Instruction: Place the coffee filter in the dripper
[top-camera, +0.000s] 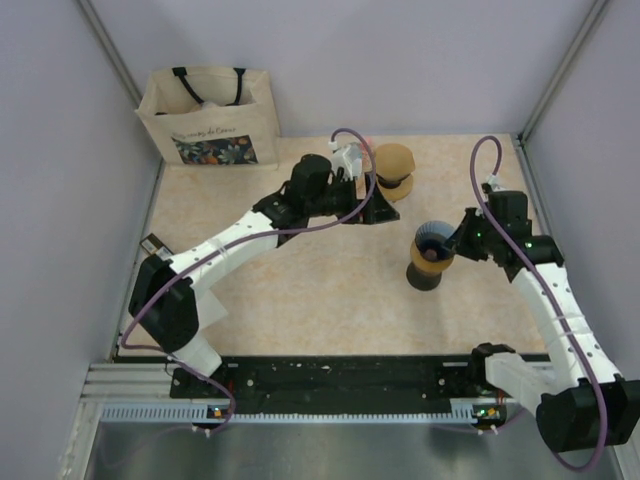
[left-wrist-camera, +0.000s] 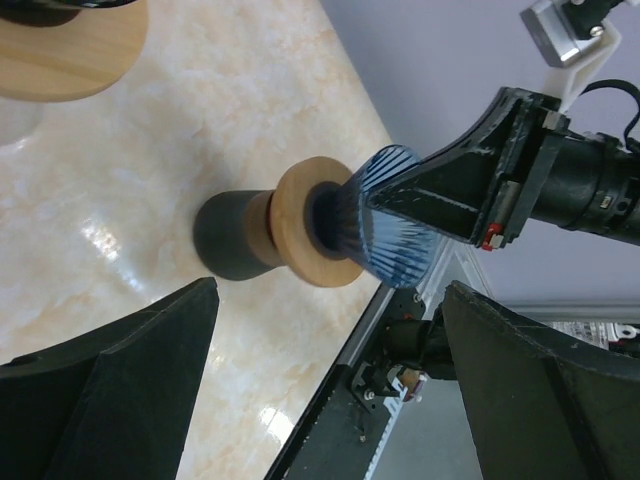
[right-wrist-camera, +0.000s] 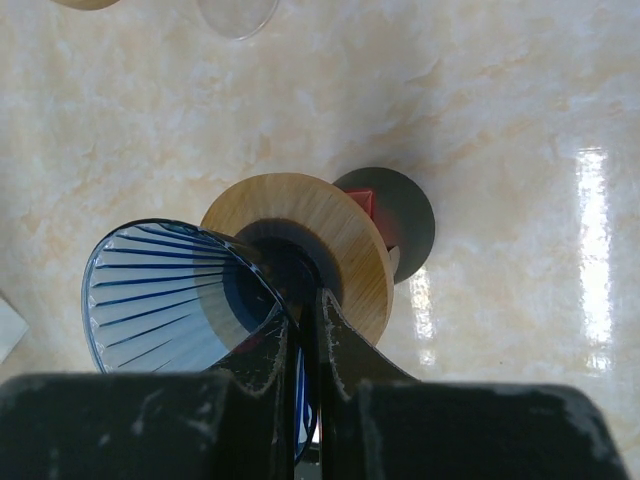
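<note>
Behind the right fingers (right-wrist-camera: 350, 368), the dripper (right-wrist-camera: 160, 290) rim is partly hidden.

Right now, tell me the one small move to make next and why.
Probably swing the open, empty left end effector to the blue dripper and close it on the rim; no filter shows clearly. The blue dripper has a bare ribbed inside, and the right end effector is shut on its rim, steadying it.
</note>
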